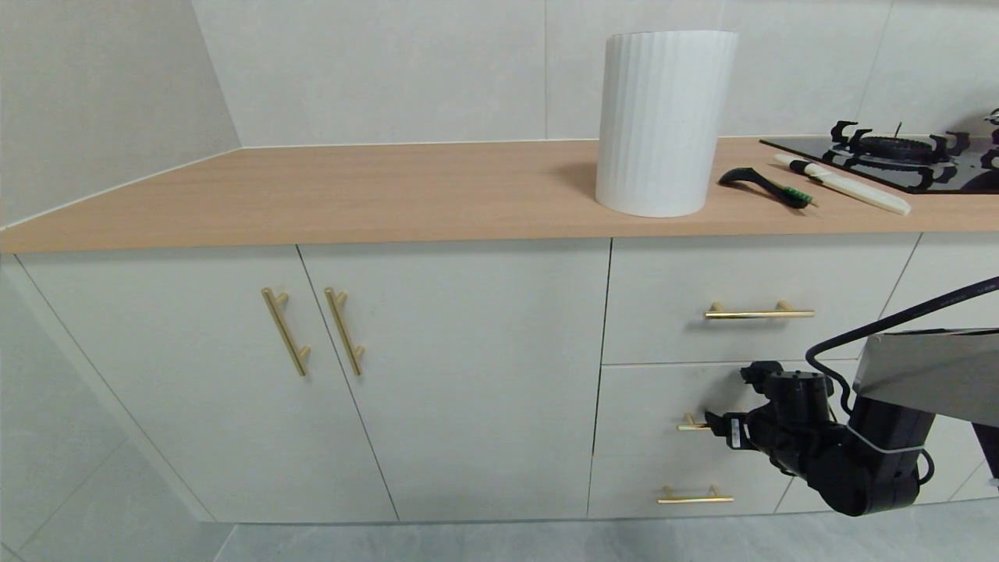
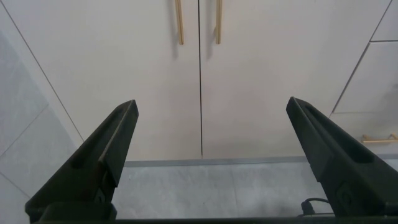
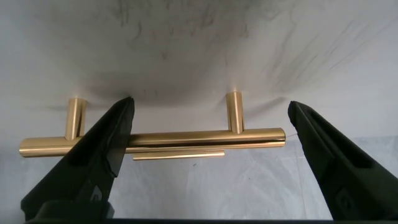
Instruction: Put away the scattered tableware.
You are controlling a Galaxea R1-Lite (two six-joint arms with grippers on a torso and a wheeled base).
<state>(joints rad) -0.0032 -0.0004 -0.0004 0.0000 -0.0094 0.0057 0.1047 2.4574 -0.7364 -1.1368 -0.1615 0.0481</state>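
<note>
Facing middle drawer handle (image 3: 155,140) with right gripper (image 3: 209,106), fingers spread wide; bar runs left-right across the gap, close ahead of the tips.

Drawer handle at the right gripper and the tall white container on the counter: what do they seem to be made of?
Drawer handle: likely metal with a polished gold-coloured finish; sharp highlights run along the bar. White container: matte, vertically ribbed wall; ceramic or plastic, I cannot tell which.

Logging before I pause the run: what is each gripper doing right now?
Left gripper: open, empty, facing the cabinet doors.
Right gripper: open, straddling the drawer handle, not closed on it.
</note>
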